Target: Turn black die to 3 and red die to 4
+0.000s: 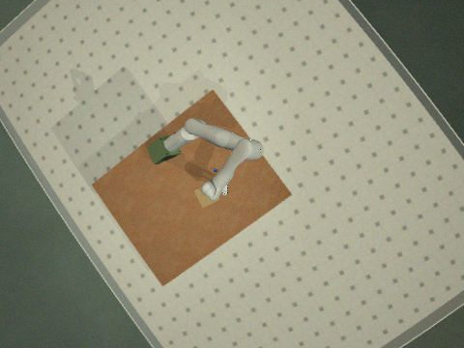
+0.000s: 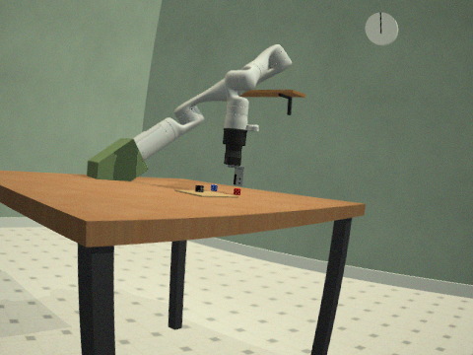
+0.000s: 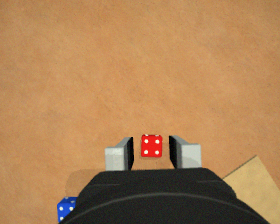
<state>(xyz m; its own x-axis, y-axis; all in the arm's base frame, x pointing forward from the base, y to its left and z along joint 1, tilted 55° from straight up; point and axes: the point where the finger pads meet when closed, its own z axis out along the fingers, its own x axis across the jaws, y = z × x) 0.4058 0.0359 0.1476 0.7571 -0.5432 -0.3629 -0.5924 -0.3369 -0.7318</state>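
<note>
A: Item one, red die?
B: Small cube, glossy red, white pips; four showing on the upward face in the wrist view. Seen between the two grey fingers from above, touching neither. Sits at the mat's right end in the exterior view, on the mat or just off its edge: cannot tell which.

A: Gripper?
B: Spread partway, pinching nothing. Hangs straight down above the red die, clear of it.

A: Other dice?
B: Blue die, white pips, at about 10 o'clock from the red one in the exterior view; corner visible at 7 o'clock in the wrist view. Black die left of the blue, near it, on the mat. Faces too small to read.

A: Mat?
B: Thin tan sheet, lying flat; one corner showing at 4 o'clock in the wrist view.

A: Surface?
B: Wooden table, warm brown, dark legs. Green base block at the far left, white arm rising from it.

A: Room?
B: Green walls, pale tiled floor with grey dots, round wall clock at 1 o'clock, small wooden shelf on a dark bracket behind the arm.
</note>
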